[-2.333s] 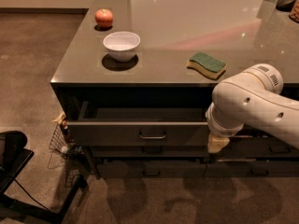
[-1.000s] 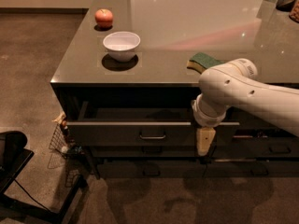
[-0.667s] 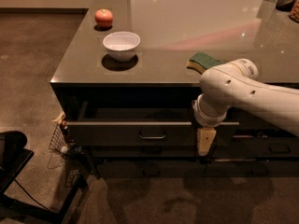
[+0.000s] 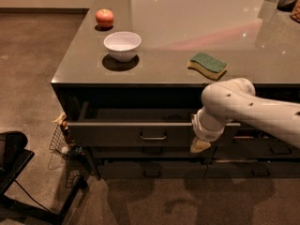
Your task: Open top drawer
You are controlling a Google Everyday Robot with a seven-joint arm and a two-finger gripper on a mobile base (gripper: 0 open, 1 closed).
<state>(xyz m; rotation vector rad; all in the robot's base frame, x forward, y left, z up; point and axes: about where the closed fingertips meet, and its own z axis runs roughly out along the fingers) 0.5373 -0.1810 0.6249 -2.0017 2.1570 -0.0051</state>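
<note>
Camera view has the wide dark grey flat-fronted top drawer (image 4: 117, 133) sitting right under the edge of the glossy grey counter (image 4: 187, 32), pulled out partway, with a strip of its smooth grey tray showing behind the front. The chunky white robot arm (image 4: 253, 109) reaches in from the right. Its cream-coloured gripper (image 4: 200, 146) hangs low at the right end of the drawer front, well to the right of the small metal bar handle (image 4: 153, 137). Honestly can't tell if the gripper is open or closed from here, or whether it's actually touching the front panel. If the job is to get the drawer fully out, I'd say the main thing is pulling straight back along the slides. Tugging from way off at one end tends to rack a wide drawer like this, so grabbing that centred handle looks like the safer bet. Keep the pull level too, since the shorter dark drawers (image 4: 150, 172) underneath have lookalike handles and it'd be easy to snag the wrong one. Ease off near the end of travel so it doesn't slam the stops. The white ceramic bowl (image 4: 122, 45), red apple (image 4: 104, 18) and green-and-yellow sponge (image 4: 208, 64) on top are out of the way, though the sponge sits close to the arm's elbow, so don't lift much.
</note>
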